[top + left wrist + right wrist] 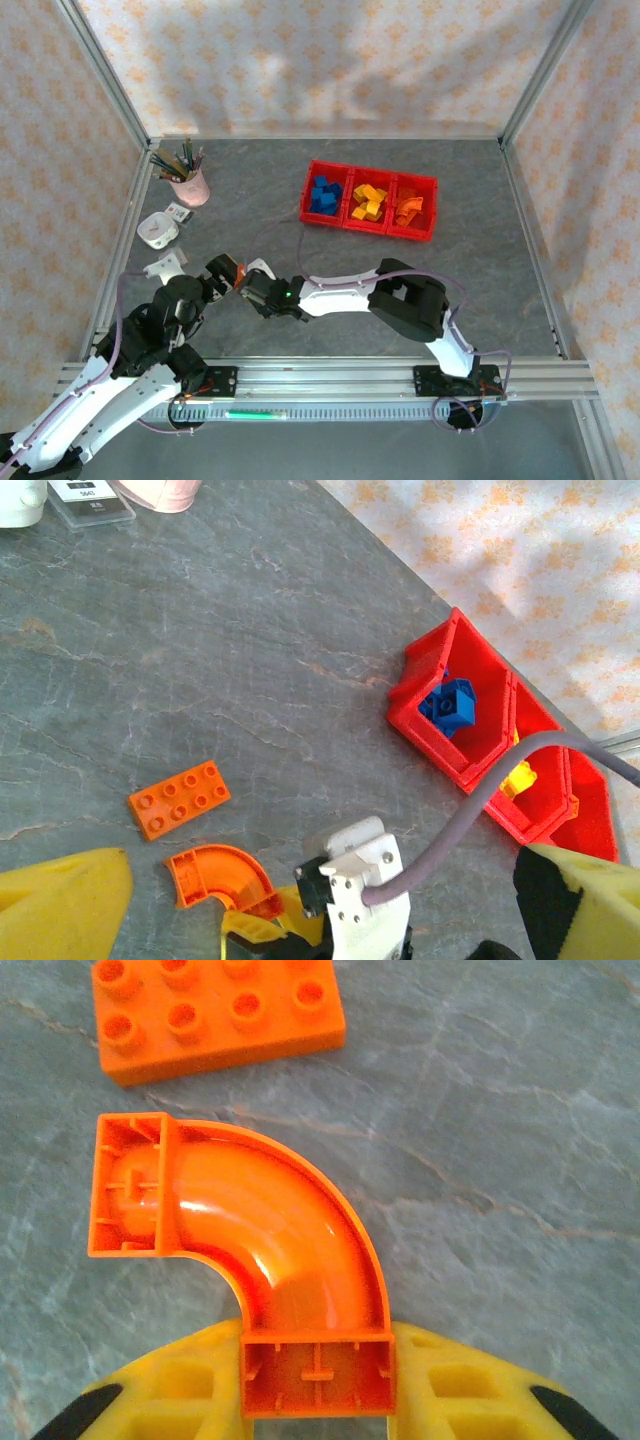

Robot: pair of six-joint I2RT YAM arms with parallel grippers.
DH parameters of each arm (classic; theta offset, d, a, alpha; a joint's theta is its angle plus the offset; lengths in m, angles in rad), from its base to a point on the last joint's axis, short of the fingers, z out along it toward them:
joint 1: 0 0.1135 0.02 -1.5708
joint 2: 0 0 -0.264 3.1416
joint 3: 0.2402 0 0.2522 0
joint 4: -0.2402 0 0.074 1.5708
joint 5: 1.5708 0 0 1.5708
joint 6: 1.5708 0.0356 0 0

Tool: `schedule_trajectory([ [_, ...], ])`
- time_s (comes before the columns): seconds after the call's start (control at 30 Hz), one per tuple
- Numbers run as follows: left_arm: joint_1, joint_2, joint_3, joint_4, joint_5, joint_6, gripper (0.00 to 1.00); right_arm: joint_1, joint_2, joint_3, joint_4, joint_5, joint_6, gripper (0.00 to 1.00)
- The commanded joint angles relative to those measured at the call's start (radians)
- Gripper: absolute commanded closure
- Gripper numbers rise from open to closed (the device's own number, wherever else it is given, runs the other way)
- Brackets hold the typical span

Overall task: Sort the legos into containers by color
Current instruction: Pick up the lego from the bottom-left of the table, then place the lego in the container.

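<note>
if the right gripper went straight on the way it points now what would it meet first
The orange curved piece: one end already sits between the fingers of the right gripper. Beyond it, the next thing in line looks to be the flat orange plate, which lies just apart from the curve.

No text, brand or number can be read with certainty. A small white card [88, 500] on the table [250, 660] carries a few dark printed characters, too blurred to make out.
</note>
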Motion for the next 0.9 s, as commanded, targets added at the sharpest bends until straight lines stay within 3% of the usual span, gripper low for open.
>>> schedule_trajectory([
  [0.0, -0.003, 0.022, 0.030, 0.036, 0.017, 0.026, 0.01, 0.003, -0.107, -0.060, -0.008, 0.026, 0.048, 0.73],
  [0.17, -0.003, 0.083, 0.044, 0.096, 0.057, 0.065, 0.01, -0.039, -0.235, -0.171, -0.035, 0.042, 0.127, 0.73],
  [0.37, -0.003, 0.188, 0.042, 0.239, 0.130, 0.119, 0.01, -0.167, -0.436, -0.319, -0.081, 0.069, 0.207, 0.73],
  [0.67, -0.003, 0.402, 0.056, 0.502, 0.285, 0.219, 0.01, -0.515, -0.643, -0.388, -0.155, 0.132, 0.199, 0.72],
  [0.87, -0.003, 0.522, 0.067, 0.652, 0.361, 0.261, 0.01, -0.769, -0.645, -0.359, -0.132, 0.115, 0.164, 0.70],
])
